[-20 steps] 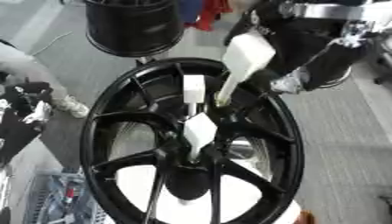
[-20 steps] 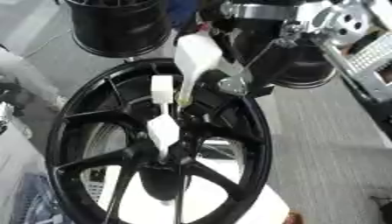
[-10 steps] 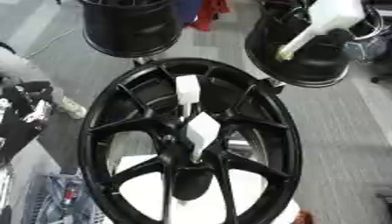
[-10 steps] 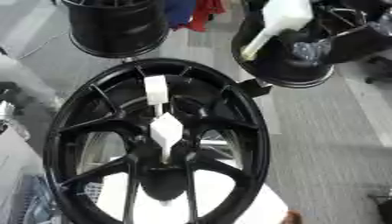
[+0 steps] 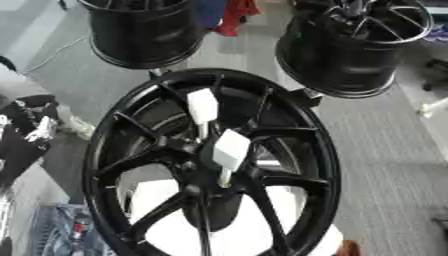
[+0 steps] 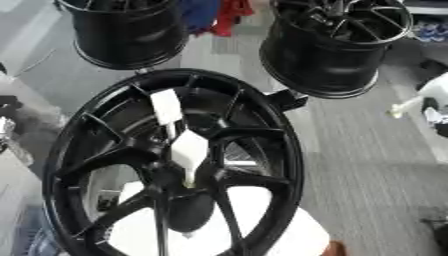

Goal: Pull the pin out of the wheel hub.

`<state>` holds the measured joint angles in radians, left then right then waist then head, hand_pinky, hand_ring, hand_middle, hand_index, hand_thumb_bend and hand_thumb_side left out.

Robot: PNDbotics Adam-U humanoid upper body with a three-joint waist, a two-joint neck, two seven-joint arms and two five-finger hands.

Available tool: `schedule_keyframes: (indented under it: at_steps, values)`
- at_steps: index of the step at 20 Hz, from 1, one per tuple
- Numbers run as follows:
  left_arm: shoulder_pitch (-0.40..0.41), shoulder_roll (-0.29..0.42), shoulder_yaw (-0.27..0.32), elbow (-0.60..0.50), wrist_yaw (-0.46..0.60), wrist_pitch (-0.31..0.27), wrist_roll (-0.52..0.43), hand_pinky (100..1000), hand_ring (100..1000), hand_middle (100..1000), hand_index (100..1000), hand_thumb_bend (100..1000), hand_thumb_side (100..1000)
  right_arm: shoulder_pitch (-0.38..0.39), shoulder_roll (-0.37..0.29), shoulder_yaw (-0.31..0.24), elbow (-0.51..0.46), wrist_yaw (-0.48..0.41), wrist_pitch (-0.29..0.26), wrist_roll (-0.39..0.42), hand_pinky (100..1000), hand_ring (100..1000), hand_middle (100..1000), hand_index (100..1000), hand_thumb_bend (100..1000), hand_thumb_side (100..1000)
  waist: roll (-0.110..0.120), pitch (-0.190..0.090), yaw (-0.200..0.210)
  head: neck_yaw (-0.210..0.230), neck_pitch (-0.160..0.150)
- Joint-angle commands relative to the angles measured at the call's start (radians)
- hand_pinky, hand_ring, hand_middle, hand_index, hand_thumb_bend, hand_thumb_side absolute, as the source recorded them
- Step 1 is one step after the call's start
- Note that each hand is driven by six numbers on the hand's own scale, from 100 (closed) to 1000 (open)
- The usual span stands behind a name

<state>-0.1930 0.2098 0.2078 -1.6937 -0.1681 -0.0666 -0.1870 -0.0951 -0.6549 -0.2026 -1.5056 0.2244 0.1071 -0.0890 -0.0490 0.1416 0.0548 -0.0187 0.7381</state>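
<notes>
Grey workshop floor [image 5: 385, 165] behind, with two black wheels standing at the back: one upper left [image 5: 144, 30], one upper right [image 5: 359, 42]. Blue and red cloth [image 5: 223, 12] shows between them.

Big black wheel [image 5: 210, 165] fills the middle, spokes running in to the wheel hub [image 5: 210, 165], sitting over a white support [image 5: 175, 210]. Two white pins stick up from the hub area: nearer pin [image 5: 231, 150] has its narrow tip down at the hub, farther pin [image 5: 203, 107] stands just behind and above it, over the spokes. Neither is out.

Change from a second ago: the right arm was over the wheel's upper right, a third white pin in its gripper; half a second ago it had lifted back to the top right; now it is gone from over the wheel. Only the third white pin [image 6: 424, 97] shows at the right edge of the right eye view. Left fingers are open and empty; right fingers are not clearly visible, so their state is not shown. The farther pin has shifted left as the wheel turned. My left gripper at the left edge.
</notes>
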Motion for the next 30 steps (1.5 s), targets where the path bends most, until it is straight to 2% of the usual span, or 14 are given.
schedule_keyframes:
  at_steps: [1,3,8,13,17,24,25,26,30]
  values:
    - [-0.006,0.015,0.008,-0.019,0.002,-0.002,0.005,565,575,662,747,137,463,0.007,0.026,-0.048,0.029,0.026,0.023,-0.06,798,832,863,933,367,302,0.002,-0.011,-0.002,0.002,-0.01]
    - [-0.006,0.014,0.008,-0.018,0.002,-0.002,0.005,565,575,662,747,136,462,0.009,0.042,-0.058,0.023,0.026,0.023,-0.106,812,848,875,933,408,339,0.002,-0.012,-0.002,0.001,-0.009]
    - [-0.006,0.011,0.007,-0.019,0.004,-0.002,0.004,565,575,663,747,136,463,-0.014,0.059,-0.043,-0.04,0.023,0.011,-0.204,804,832,858,924,411,344,0.004,-0.014,0.002,-0.002,-0.009]
    - [-0.007,0.01,0.006,-0.02,0.006,-0.003,0.003,565,575,662,746,135,463,-0.032,0.075,-0.012,-0.12,0.014,-0.009,-0.209,752,795,835,909,363,297,0.006,-0.013,0.008,-0.002,-0.009]
    - [-0.008,0.007,0.005,-0.019,0.006,-0.004,0.001,565,574,662,746,134,463,-0.029,0.104,0.025,-0.2,-0.048,-0.058,-0.223,692,726,794,882,315,254,0.007,-0.011,0.011,0.0,-0.01]
    - [-0.012,0.0,0.001,-0.019,0.009,-0.006,-0.002,565,573,661,745,135,463,-0.018,0.187,0.145,-0.324,-0.175,-0.134,-0.193,655,672,747,842,284,212,0.012,-0.005,0.019,-0.005,-0.015]
    - [-0.012,-0.001,0.001,-0.019,0.009,-0.006,-0.002,565,573,661,745,134,457,-0.017,0.197,0.163,-0.334,-0.192,-0.14,-0.184,652,671,745,840,495,100,0.012,-0.004,0.02,-0.006,-0.015]
    - [-0.013,-0.002,-0.001,-0.019,0.009,-0.006,-0.003,565,573,661,745,137,463,-0.016,0.21,0.188,-0.343,-0.211,-0.148,-0.166,652,671,745,840,274,205,0.012,-0.004,0.021,-0.008,-0.015]
    - [-0.016,-0.006,-0.004,-0.019,0.011,-0.008,-0.005,565,574,661,745,139,462,-0.032,0.266,0.257,-0.35,-0.263,-0.167,-0.106,652,673,745,840,262,199,0.016,0.001,0.027,-0.012,-0.017]
